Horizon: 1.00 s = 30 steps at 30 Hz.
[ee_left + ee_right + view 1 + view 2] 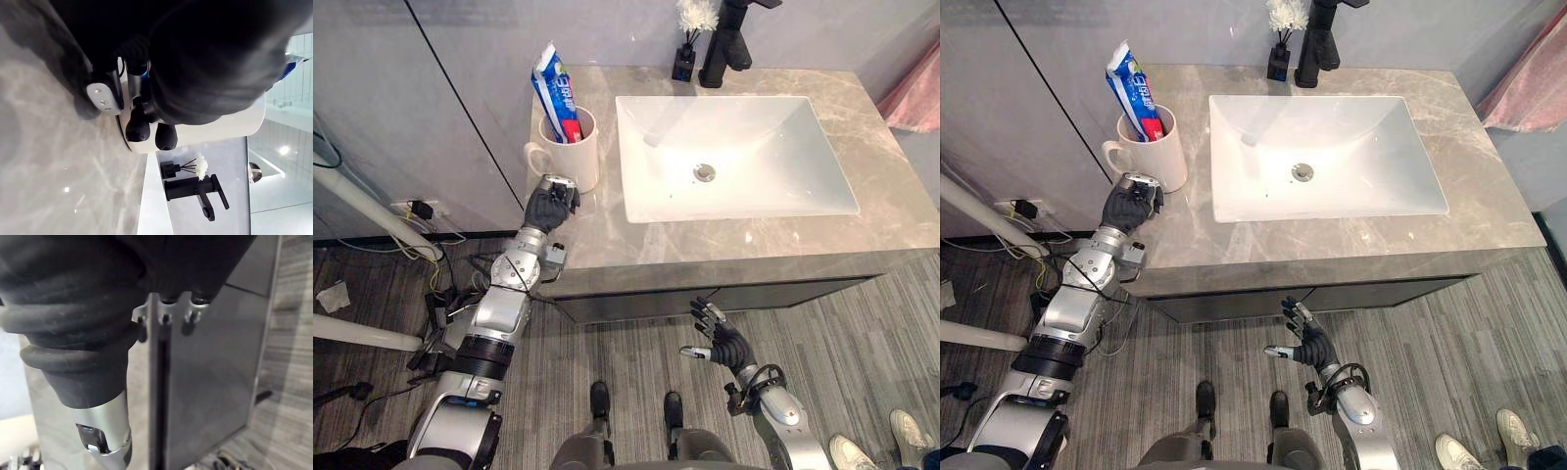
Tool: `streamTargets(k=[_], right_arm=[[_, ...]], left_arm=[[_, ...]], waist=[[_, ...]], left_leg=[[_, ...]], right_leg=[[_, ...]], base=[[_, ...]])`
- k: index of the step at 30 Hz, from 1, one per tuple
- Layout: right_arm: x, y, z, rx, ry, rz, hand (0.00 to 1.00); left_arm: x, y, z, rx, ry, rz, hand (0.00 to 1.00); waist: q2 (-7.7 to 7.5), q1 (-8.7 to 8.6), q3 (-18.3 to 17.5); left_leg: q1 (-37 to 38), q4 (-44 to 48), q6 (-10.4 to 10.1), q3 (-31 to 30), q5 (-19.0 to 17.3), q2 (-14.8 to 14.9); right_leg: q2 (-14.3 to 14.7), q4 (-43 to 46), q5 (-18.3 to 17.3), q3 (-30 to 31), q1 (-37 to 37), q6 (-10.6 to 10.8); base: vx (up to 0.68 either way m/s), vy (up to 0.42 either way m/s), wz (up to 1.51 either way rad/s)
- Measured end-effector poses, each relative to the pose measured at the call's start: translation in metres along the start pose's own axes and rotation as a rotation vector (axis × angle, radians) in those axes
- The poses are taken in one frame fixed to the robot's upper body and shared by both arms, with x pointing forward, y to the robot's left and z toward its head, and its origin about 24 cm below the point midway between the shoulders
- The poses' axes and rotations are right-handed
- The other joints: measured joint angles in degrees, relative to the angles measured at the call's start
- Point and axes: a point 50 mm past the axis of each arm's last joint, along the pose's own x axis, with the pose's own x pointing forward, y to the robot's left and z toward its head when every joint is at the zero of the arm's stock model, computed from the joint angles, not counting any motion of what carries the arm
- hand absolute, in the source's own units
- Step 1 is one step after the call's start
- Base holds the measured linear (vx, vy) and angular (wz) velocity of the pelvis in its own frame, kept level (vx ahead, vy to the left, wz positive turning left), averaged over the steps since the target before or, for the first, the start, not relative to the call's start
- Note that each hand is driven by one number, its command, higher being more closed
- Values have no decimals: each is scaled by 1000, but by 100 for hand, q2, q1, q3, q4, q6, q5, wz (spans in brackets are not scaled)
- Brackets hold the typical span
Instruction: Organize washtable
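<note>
Washtable (891, 196) has a grey-beige marbled top with a white rectangular sink (773, 127) set into it and a dark cabinet front (783, 291) below. At the far edge a black faucet (724, 44) stands behind the sink. Just to its left is a small black diffuser bottle (683, 64) holding dark reeds and a white tuft. On the far left of the top a white mug (582, 162) stands upright, its handle turned left, with a blue, white and red toothpaste tube (553, 88) standing in it. The left hand (550, 206) sits on the near side of the mug, right by its lower wall; whether it grips the mug cannot be told. The right hand (717, 335) hangs low before the cabinet front, fingers loosely spread and holding nothing.
</note>
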Motion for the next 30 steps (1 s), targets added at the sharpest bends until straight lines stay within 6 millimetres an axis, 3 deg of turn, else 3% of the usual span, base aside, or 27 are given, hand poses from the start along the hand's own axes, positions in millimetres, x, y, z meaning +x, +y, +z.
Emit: streamTargets(k=[8,17,30], right_arm=[[1,7,-1,3,3,22,0],[1,7,-1,4,2,13,0],[1,9,-1,5,0,3,0]], left_arm=[[27,9,15,-5,-22,41,100],[47,25,46,20,-102,64,100],[55,32,47,29,-84,103,100]], waist=[[0,-24,32],[-11,-48,228],[-34,-174,321]], left_leg=[[-94,2,2,22,3,4],[-208,4,4,77,4,6],[-276,4,4,56,4,5]], right_leg=[[7,-46,49,29,-73,-3],[20,-82,88,103,-209,-8],[47,-150,128,140,-268,-14]], base=[[0,0,-1],[13,1,-3],[12,-2,-1]])
